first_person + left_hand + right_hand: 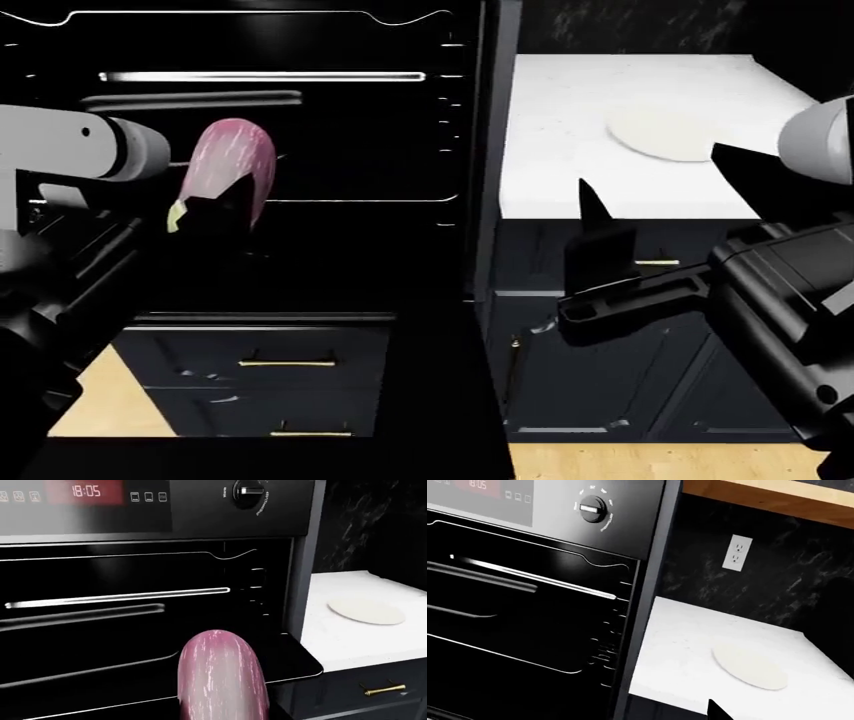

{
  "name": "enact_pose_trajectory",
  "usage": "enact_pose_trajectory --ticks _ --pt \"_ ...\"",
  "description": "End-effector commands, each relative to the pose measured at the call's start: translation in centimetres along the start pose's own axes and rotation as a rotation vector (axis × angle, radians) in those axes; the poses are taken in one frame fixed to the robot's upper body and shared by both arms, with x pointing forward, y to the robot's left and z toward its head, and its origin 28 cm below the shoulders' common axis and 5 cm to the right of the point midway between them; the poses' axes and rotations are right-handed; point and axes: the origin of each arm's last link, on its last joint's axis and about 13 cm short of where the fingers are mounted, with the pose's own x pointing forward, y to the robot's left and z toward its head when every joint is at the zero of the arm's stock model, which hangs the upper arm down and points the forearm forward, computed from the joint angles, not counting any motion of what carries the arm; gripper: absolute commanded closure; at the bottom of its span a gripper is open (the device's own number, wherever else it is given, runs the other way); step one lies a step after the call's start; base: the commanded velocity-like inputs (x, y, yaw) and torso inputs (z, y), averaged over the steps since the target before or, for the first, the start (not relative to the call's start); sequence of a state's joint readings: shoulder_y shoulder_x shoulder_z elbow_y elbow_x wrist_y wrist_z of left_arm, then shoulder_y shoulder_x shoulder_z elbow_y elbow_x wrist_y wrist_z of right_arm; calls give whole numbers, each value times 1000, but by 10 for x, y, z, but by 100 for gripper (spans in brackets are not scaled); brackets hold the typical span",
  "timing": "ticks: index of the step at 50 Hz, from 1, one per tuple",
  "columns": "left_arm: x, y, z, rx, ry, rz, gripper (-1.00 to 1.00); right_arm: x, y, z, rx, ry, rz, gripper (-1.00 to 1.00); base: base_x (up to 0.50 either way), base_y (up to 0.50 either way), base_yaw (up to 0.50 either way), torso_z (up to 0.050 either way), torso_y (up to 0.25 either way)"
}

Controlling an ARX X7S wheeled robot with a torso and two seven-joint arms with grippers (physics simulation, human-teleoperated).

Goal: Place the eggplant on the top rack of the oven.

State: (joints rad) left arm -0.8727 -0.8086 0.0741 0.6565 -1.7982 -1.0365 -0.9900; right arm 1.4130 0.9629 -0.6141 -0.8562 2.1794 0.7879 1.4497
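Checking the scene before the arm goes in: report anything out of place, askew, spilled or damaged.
Nothing stands out. The eggplant is gripped in the left gripper before the open oven. The top rack looks level, and the round plate lies flat on the white counter, with no spills.

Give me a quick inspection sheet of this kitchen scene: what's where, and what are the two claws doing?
Surface: white countertop to the right of the oven, holding one pale plate.
Job's things: eggplant held upright in front of the open oven; top rack bare, lower rack beneath it.
Clutter: nothing seen besides the plate.
Grippers: left gripper closed around the eggplant's stem end; right gripper hangs empty by the cabinets, whether it is open I cannot tell.
Cables: nothing seen.
Surroundings: dark drawers with brass handles, wall socket, wooden floor.
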Motion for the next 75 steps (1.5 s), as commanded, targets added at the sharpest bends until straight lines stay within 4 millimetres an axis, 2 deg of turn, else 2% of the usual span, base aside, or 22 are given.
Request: enact_pose_trajectory --ticks 1,37,54,68,75 --pt "1 -1 0 -2 -13 -3 100 0 -1 -4 -4 17 -8 -100 -1 500 0 0 0" --pt "10 -6 -4 8 5 -22 100 5 -2 -9 29 27 -5 -100 -1 496 0 0 0" --pt "11 -7 -4 14 4 -21 100 7 -2 -20 72 42 12 -100 10 0 0 0 0" --pt "6 -10 -5 19 12 -40 100 3 -1 -19 64 38 11 -100 458 5 0 0 1" --pt "6 -10 -4 22 13 -42 100 2 0 -18 66 29 16 -100 0 0 0 0 1"
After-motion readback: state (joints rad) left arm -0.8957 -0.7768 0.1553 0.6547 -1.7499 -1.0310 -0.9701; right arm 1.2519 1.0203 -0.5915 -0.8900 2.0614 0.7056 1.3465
